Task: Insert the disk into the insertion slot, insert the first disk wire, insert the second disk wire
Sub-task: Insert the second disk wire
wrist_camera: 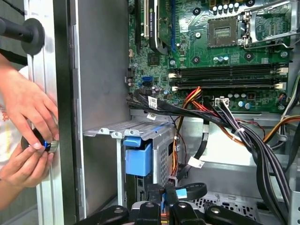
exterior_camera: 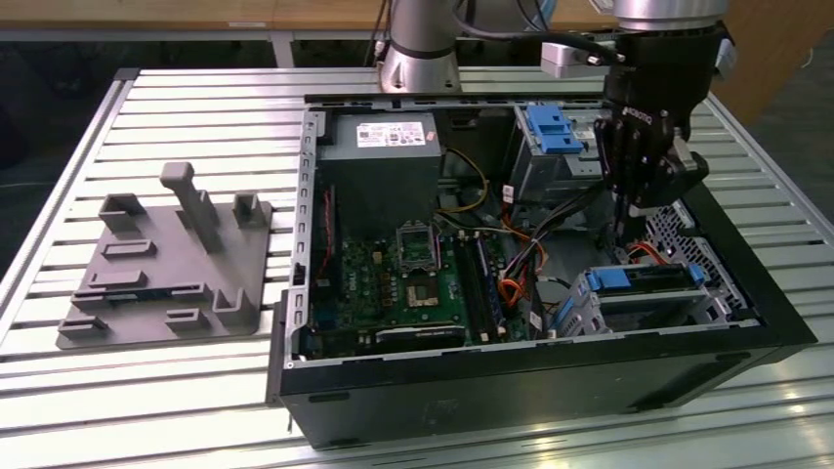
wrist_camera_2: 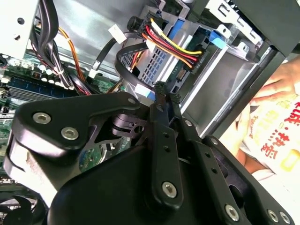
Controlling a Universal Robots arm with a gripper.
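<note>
Exterior view: a black sheet-metal computer case (exterior_camera: 521, 381) lies open on a ribbed aluminium table (exterior_camera: 195, 391). A grey moulded fixture plate (exterior_camera: 144, 293) lies close beside it on the exterior view's left. The insertion slot (exterior_camera: 580, 308), a boxy silver cage with perforated walls, sits in the case's near corner on the exterior view's right, tight against the case walls. The disk (exterior_camera: 639, 278) lies inside it, its bright blue carrier showing at the edge. A taller grey bay with a blue latch (exterior_camera: 554, 132) stands farther back. The green motherboard (exterior_camera: 404, 283) fills the floor beside it.

The claw (exterior_camera: 626, 230) hangs in the narrow gap between bay and cage. In the second wrist view its black fingers (wrist_camera_2: 161, 108) are pressed nearly together. The blue-tipped end of a black flat wire (wrist_camera_2: 123, 63) sits at their tips, seemingly pinched. A red, yellow and black wire bundle (wrist_camera_2: 173, 47) is plugged in at the cage's end, just beyond.

In the first wrist view, loose cables cross the room beside the cage. A person's hand (wrist_camera: 28, 110) rests outside the case wall.
</note>
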